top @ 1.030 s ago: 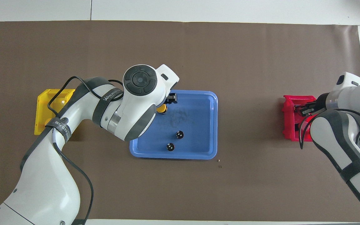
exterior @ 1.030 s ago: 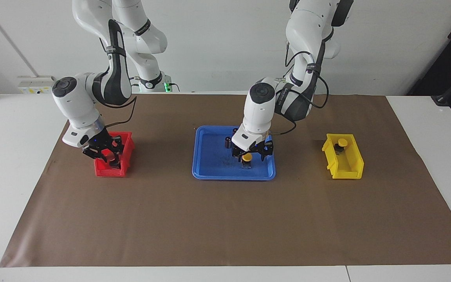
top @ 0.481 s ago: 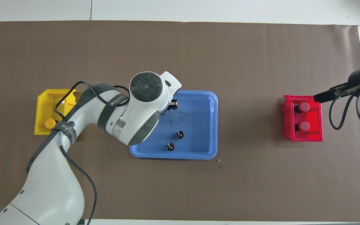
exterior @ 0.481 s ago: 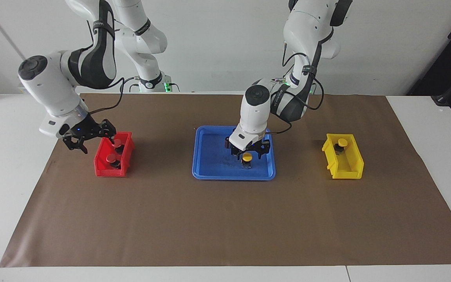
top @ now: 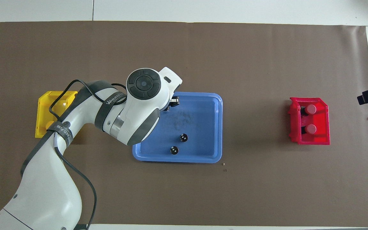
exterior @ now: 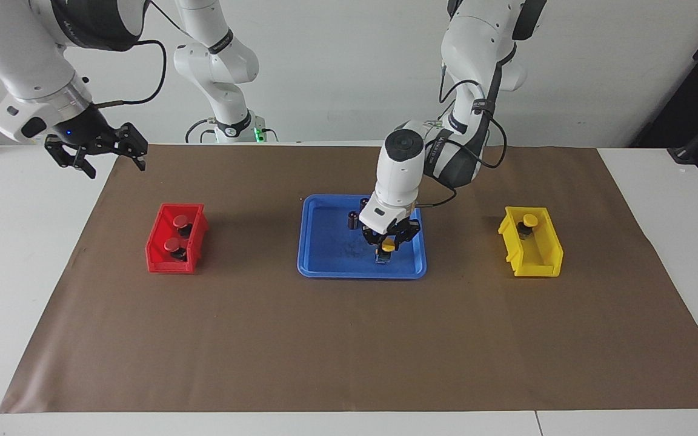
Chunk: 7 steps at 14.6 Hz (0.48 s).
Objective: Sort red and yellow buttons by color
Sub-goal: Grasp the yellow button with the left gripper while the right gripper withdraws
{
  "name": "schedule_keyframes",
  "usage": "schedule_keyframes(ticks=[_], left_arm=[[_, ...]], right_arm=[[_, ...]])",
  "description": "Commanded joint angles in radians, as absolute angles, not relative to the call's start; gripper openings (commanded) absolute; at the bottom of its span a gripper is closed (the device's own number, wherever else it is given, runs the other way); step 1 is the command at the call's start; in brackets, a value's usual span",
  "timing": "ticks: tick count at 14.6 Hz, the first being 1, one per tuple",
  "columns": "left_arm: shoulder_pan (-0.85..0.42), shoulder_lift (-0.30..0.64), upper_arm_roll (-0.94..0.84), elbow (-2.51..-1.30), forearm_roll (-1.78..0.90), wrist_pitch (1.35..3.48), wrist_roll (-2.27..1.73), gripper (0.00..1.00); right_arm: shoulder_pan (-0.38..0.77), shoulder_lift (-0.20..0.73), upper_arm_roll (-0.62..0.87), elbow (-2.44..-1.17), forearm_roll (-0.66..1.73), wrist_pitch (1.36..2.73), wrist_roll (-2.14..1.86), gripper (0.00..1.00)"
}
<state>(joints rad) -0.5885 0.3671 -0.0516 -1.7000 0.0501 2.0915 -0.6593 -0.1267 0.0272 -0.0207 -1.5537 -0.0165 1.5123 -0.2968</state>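
The right gripper [exterior: 96, 151] is held open, high above the table's edge, up and away from the red bin [exterior: 156, 251] where two red buttons [exterior: 173, 244] are seen. A yellow button [exterior: 389, 246] is clamped by the left gripper [exterior: 389, 241] in the blue tray [exterior: 325, 266]. Another yellow button [exterior: 529, 220] is seen in the yellow bin [exterior: 543, 254].

On my facing feed the tray [exterior: 325, 266] sits mid-frame. The left-hand bin [exterior: 158, 263] holds two buttons, the upper button [exterior: 182, 221] just above the lower button [exterior: 172, 244]. The right-hand bin [exterior: 546, 260] has a single button [exterior: 529, 219] in its upper end. In the tray, two cylinders [exterior: 353, 219] stand near the upper edge. The tray button [exterior: 388, 246] sits lower right, with the left gripper [exterior: 389, 242] clamped on it. The right gripper [exterior: 96, 151] hangs at upper left.
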Motion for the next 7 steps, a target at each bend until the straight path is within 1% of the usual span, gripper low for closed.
schedule_keyframes(ticks=[1, 2, 4, 7], left_arm=[[-0.51, 0.275, -0.045, -1.632, 0.066, 1.9, -0.591, 0.01], [-0.438, 0.232, -0.044, -1.631, 0.063, 1.858, -0.487, 0.01], [-0.315, 0.189, -0.044, -1.631, 0.063, 1.8, -0.306, 0.01], [-0.165, 0.167, -0.044, -1.644, 0.061, 1.776, -0.097, 0.01]], right_arm=[[-0.13, 0.026, -0.026, -1.562, -0.034, 1.502, -0.25, 1.0], [-0.114, 0.023, -0.032, -1.565, -0.034, 1.5, -0.227, 1.0], [-0.081, 0.018, -0.043, -1.563, -0.037, 1.483, -0.212, 1.0], [-0.074, 0.018, -0.054, -1.562, -0.037, 1.485, -0.21, 1.0]])
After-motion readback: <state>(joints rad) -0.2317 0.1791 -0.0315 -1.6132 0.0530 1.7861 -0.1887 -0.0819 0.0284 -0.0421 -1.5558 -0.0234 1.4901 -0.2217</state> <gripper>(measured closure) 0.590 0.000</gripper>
